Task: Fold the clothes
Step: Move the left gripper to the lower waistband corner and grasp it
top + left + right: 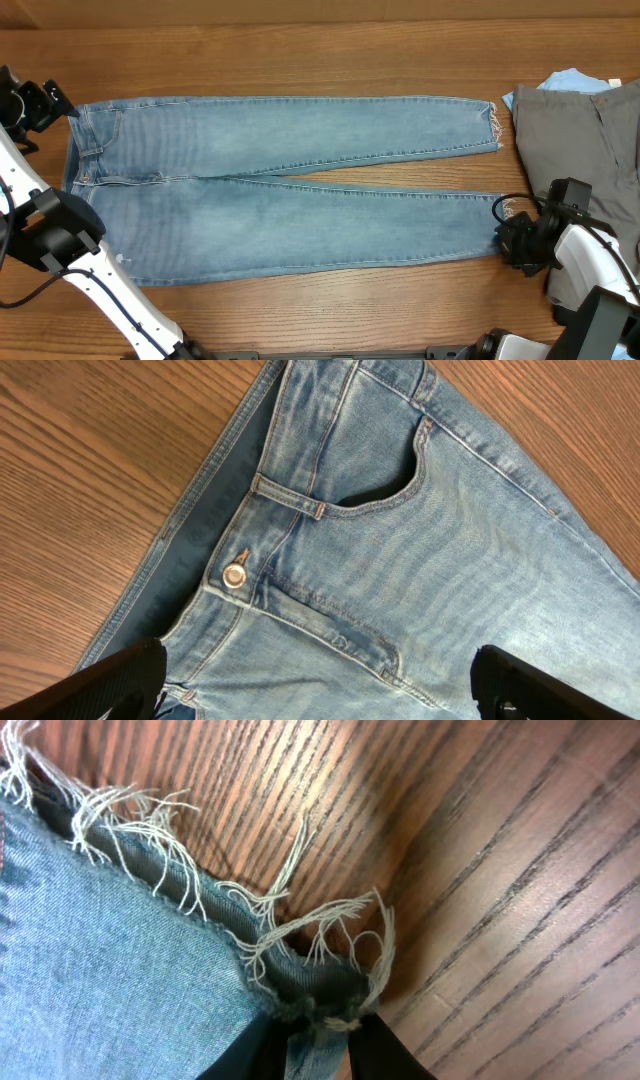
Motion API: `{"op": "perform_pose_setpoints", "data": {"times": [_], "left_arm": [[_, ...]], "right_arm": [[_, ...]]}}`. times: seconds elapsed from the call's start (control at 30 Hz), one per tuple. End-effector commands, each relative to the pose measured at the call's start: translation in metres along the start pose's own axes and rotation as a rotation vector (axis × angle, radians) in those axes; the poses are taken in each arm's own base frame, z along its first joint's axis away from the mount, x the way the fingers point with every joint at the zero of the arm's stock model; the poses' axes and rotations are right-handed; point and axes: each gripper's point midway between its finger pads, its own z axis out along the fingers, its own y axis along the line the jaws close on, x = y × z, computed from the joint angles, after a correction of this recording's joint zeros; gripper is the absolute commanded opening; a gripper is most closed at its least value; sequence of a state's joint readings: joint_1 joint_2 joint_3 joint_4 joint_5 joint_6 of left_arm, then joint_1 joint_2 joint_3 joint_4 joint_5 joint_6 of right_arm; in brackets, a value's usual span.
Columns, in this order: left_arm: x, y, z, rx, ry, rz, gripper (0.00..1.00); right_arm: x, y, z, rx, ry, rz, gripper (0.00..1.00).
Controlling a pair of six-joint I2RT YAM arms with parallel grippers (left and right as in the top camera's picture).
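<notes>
jeans (280,190) flat on table (300,50), waist left, frayed hems right | grey trousers (575,140) on bright-blue garment (572,79), just beside hems | left gripper (320,695) fingers apart over waistband | right gripper (305,1035) pinched on one leg's hem

The grey trousers (578,150) run off the overhead's right edge and cover most of the blue garment (570,79). Bottom edges cut off the left fingers (112,680) and the right fingers (390,1055), which hide the jeans (100,970) hem corner
</notes>
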State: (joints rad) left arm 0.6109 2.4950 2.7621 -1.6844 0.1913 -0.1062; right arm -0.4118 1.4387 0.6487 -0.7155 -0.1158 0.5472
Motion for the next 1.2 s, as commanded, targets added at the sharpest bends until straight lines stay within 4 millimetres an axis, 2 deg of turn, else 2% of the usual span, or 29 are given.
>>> {"op": "perform_pose_setpoints", "data": {"times": [0.0, 0.1, 0.3, 0.53, 0.63, 0.67, 0.7, 0.73, 0.8, 0.83, 0.9, 1.03, 1.17], "left_arm": [[-0.002, -0.001, -0.006, 0.012, -0.016, -0.016, 1.00], [-0.002, -0.001, -0.006, 0.012, -0.016, -0.016, 1.00], [-0.002, -0.001, -0.006, 0.012, -0.016, -0.016, 1.00], [-0.003, -0.001, -0.006, 0.012, -0.019, -0.015, 1.00], [-0.033, -0.004, -0.008, 0.027, -0.142, 0.009, 1.00], [-0.035, -0.010, -0.009, 0.061, -0.150, -0.020, 1.00], [-0.027, -0.024, -0.009, 0.147, -0.106, -0.090, 1.00], [-0.010, -0.037, -0.010, 0.227, -0.024, -0.145, 1.00], [0.004, -0.056, -0.016, 0.338, 0.054, -0.195, 1.00], [0.005, -0.059, -0.017, 0.356, 0.057, -0.185, 0.96], [0.006, -0.065, -0.018, 0.386, 0.039, -0.052, 1.00], [0.018, -0.045, -0.006, 0.270, 0.091, -0.120, 1.00], [0.056, 0.003, 0.006, -0.007, 0.190, -0.163, 1.00]], "right_arm": [[-0.002, -0.004, 0.000, 0.019, -0.018, -0.004, 0.13], [-0.004, -0.003, 0.000, 0.016, -0.023, -0.005, 0.04], [-0.009, 0.001, 0.000, 0.000, -0.045, -0.032, 0.04], [-0.006, -0.001, 0.000, 0.010, -0.030, -0.086, 0.04], [-0.005, -0.002, 0.000, 0.012, -0.027, -0.085, 0.04], [-0.006, -0.001, 0.000, 0.008, -0.033, -0.086, 0.04], [-0.008, 0.000, 0.000, 0.005, -0.038, -0.086, 0.04], [-0.009, 0.001, 0.000, 0.002, -0.043, -0.087, 0.04], [-0.011, 0.002, 0.000, -0.004, -0.051, -0.088, 0.04], [-0.011, 0.002, 0.000, -0.004, -0.051, -0.088, 0.04], [-0.010, 0.002, 0.000, -0.002, -0.050, -0.088, 0.04], [-0.009, 0.001, 0.000, 0.001, -0.044, -0.088, 0.04], [-0.010, 0.002, 0.000, -0.001, -0.048, -0.089, 0.04]]}}
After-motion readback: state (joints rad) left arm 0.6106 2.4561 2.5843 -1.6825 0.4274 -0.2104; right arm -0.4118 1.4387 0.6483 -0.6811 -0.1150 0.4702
